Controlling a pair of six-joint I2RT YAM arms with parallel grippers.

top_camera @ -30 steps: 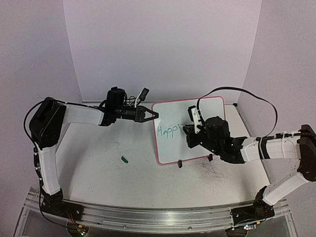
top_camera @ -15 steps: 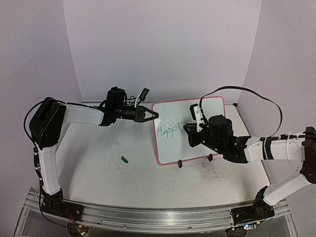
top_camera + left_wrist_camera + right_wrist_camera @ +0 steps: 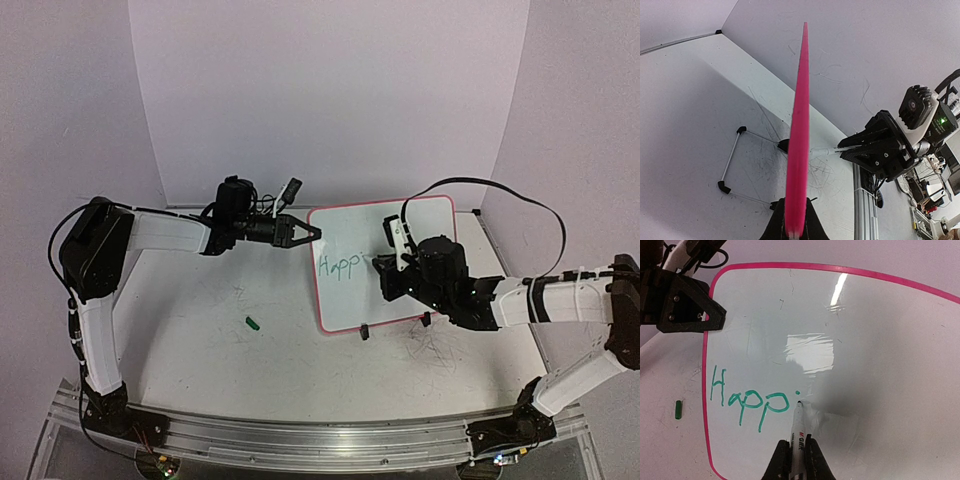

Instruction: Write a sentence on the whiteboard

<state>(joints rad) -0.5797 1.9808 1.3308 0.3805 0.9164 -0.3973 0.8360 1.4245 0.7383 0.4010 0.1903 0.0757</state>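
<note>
The whiteboard (image 3: 350, 235) stands tilted on the table, white with a pink rim. My left gripper (image 3: 313, 232) is shut on the rim at its upper left corner; the left wrist view shows that pink edge (image 3: 799, 125) running away from between the fingers of the left gripper (image 3: 794, 231). My right gripper (image 3: 797, 452) is shut on a white marker (image 3: 798, 427). Its tip rests at the board just below a small green dot. The sentence (image 3: 747, 397) reads "Happ" in green, also seen in the top view as green lettering (image 3: 340, 265).
A small green marker cap (image 3: 253, 322) lies on the table left of the board. Two black clip feet (image 3: 366, 331) hold the board's lower edge. A wire stand (image 3: 732, 155) props it from behind. Grey scribbles (image 3: 430, 350) mark the tabletop.
My right gripper with the marker drifted slightly right over the board, then back left. The left arm has not moved.
</note>
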